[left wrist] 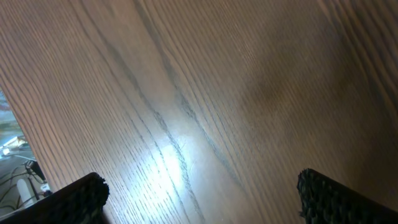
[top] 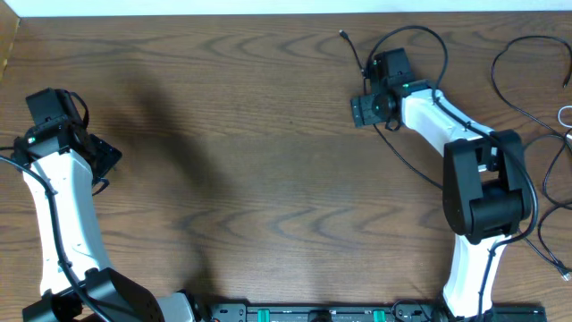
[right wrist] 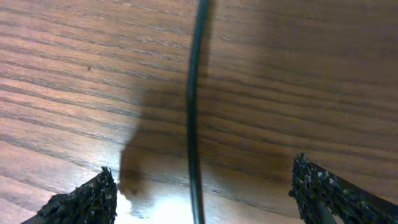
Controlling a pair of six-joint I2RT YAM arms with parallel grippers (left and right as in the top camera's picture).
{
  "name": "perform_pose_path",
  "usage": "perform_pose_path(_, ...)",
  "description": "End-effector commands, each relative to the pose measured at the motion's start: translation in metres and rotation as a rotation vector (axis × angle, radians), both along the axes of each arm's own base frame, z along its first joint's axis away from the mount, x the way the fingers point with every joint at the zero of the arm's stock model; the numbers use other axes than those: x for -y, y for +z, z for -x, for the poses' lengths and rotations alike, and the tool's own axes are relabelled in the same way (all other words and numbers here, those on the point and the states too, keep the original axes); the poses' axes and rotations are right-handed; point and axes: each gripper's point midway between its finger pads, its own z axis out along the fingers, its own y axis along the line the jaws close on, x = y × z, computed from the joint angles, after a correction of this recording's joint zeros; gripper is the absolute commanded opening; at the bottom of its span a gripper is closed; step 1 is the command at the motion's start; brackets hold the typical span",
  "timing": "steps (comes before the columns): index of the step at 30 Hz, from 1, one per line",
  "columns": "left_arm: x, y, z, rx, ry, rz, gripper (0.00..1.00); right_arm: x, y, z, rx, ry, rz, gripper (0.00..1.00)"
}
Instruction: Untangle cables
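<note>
A thin black cable (top: 421, 30) lies at the back right of the wooden table, with a small plug (top: 343, 35) at its end. My right gripper (top: 365, 110) hovers low over it. In the right wrist view the cable (right wrist: 192, 118) runs straight between the two fingers (right wrist: 87, 200), touching neither, so my right gripper (right wrist: 202, 194) is open. More cables lie at the far right: a black loop (top: 506, 54) and a white end (top: 565, 114). My left gripper (top: 105, 155) is far off at the left; seen close, the left gripper (left wrist: 202, 198) is open over bare wood.
The table's back edge (top: 268, 13) runs along the top, and its left edge (top: 11, 45) is near the left arm. Black cords (top: 547, 246) trail beside the right arm's base (top: 469, 286) at the front right.
</note>
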Motion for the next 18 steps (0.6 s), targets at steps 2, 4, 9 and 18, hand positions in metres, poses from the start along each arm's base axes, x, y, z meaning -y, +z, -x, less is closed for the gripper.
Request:
perform_pose_path(2, -0.002, -0.004, 0.004, -0.017, 0.022, -0.006, 0.98, -0.009, 0.005, -0.008, 0.044, 0.002, 0.026, 0.85)
perform_pose_path(4, -0.002, -0.004, 0.004, -0.017, 0.022, -0.006, 0.98, -0.014, 0.006, -0.009, 0.053, 0.011, 0.023, 0.82)
perform_pose_path(9, -0.002, -0.004, 0.004, -0.017, 0.022, -0.006, 0.98, -0.014, 0.005, -0.010, 0.064, 0.007, 0.051, 0.83)
perform_pose_path(18, -0.002, -0.004, 0.004, -0.017, 0.022, -0.006, 0.98, -0.013, -0.018, -0.009, 0.035, -0.001, 0.062, 0.84)
